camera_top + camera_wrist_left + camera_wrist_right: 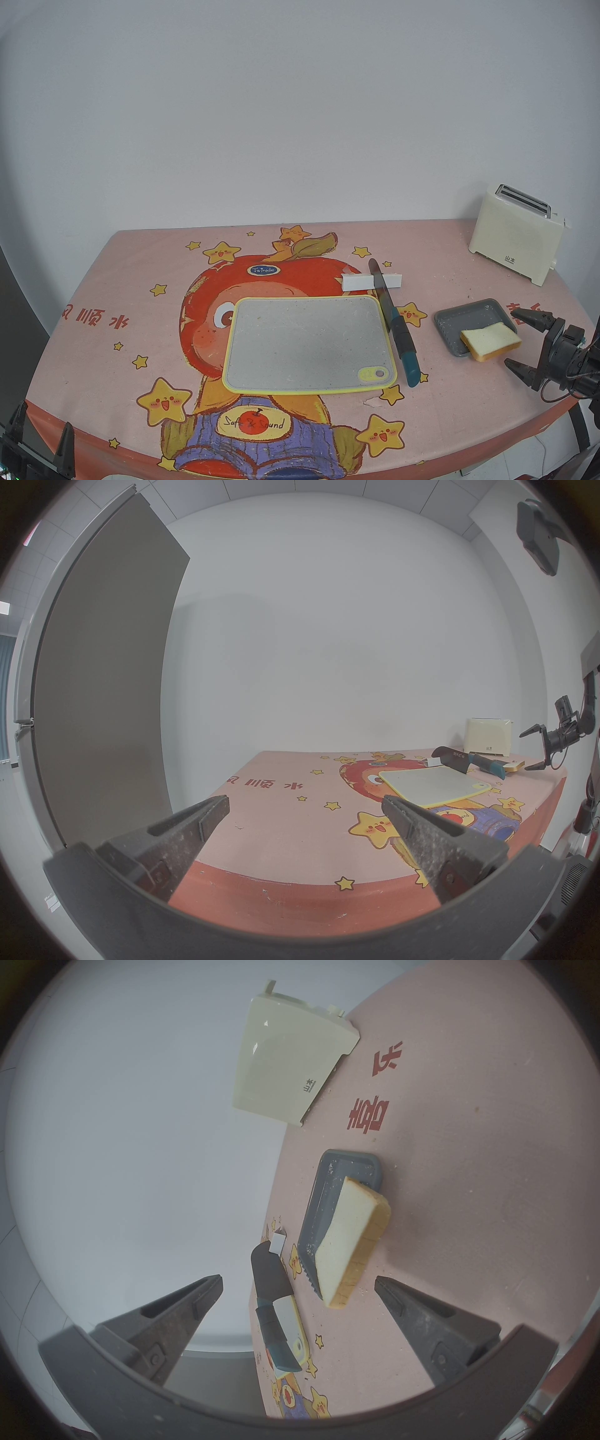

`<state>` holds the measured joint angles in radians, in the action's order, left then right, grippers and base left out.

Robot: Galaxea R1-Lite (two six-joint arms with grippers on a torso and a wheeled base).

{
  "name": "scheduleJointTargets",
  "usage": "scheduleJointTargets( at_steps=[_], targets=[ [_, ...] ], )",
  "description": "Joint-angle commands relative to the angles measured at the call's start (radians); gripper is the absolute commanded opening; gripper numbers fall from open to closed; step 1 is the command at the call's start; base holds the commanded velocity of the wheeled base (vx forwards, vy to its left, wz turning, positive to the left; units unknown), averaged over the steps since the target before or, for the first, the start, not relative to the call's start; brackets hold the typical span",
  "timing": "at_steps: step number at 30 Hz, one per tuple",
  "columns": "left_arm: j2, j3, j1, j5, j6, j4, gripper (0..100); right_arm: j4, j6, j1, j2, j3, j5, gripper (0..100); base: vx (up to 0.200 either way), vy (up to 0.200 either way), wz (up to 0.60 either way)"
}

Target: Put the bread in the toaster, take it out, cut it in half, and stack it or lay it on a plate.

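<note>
White bread [490, 340] is lying across the rim of the grey plate [462, 315], lower right of the frame; right hand [510, 337] is hovering beside it, fingers [531, 319] apart. Likely light, crushable: pinch crust edges gently.

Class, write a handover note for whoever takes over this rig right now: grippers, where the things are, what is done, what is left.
Left gripper open and empty, off the near left corner of the table. Right gripper open, beside the bread, not touching it.
The bread lies whole on the grey tray, overhanging its near edge. Toaster stands at the far right, nothing sticking out. Knife lies right of the cutting board, blade on a small white block.
Done: nothing yet. Left: toast, take out, halve, plate.
</note>
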<state>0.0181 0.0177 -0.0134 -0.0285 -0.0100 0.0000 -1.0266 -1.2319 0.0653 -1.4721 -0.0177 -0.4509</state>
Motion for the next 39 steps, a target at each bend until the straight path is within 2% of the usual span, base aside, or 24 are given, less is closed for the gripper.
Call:
scheduleJointTargets(
  at_steps=[1, 8, 39],
  targets=[
    [-0.01, -0.018, 0.0, -0.001, -0.001, -0.002, 100, -0.007, 0.0, -0.001, -0.048, 0.018, -0.005, 100, 0.0, 0.0, 0.0],
    [-0.01, -0.018, 0.0, -0.001, -0.001, 0.0, 100, -0.01, 0.0, 0.024, -0.065, 0.008, -0.006, 100, 0.0, 0.0, 0.0],
    [-0.01, -0.018, 0.0, -0.001, -0.001, 0.0, 100, -0.012, -0.001, 0.024, -0.137, -0.076, -0.006, 100, 0.0, 0.0, 0.0]
  ],
)
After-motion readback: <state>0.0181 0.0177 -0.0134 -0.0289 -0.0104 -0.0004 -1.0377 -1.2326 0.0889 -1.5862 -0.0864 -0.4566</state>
